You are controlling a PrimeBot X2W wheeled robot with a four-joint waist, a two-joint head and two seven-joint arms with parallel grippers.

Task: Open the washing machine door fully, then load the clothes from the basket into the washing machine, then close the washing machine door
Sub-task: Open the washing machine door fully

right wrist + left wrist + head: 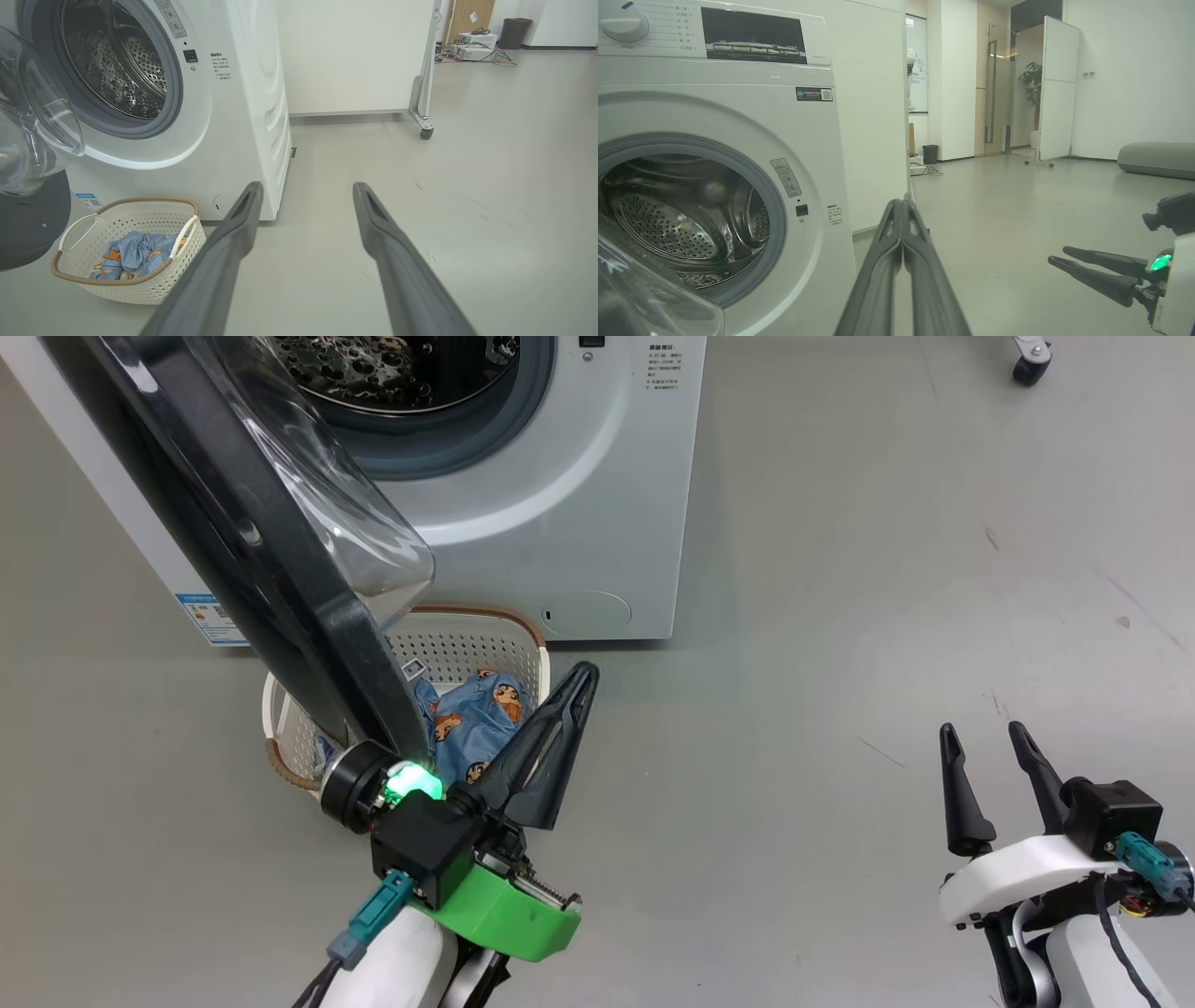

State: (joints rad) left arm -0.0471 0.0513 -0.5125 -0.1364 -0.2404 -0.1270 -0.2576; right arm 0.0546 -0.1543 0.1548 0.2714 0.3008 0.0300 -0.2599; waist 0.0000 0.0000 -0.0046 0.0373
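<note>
Clothes (135, 249) lie in the basket (121, 289) before the washer (243, 93), under its open door (280, 569) (the head view half hides the basket; the right wrist view shows it whole). Left fingers (546, 747), pressed together and empty, hang just beside the basket; right fingers (957, 793), spread wide and empty, are well apart.

One big white front-loading washing machine (243, 116) has one round door (280, 616) of black rim and clear glass, and one perforated steel drum (117, 70). One cream-white perforated plastic basket (140, 289) with two side handles (77, 231) holds one heap of light blue printed clothes (135, 249); the number of pieces cannot be told. There are two grippers, the left gripper (585, 674) and the right gripper (982, 733), with two long dark fingers (219, 261) each. Farther off are one black bin (930, 154), one potted plant (1031, 81) and one grey cushion (1155, 158).
</note>
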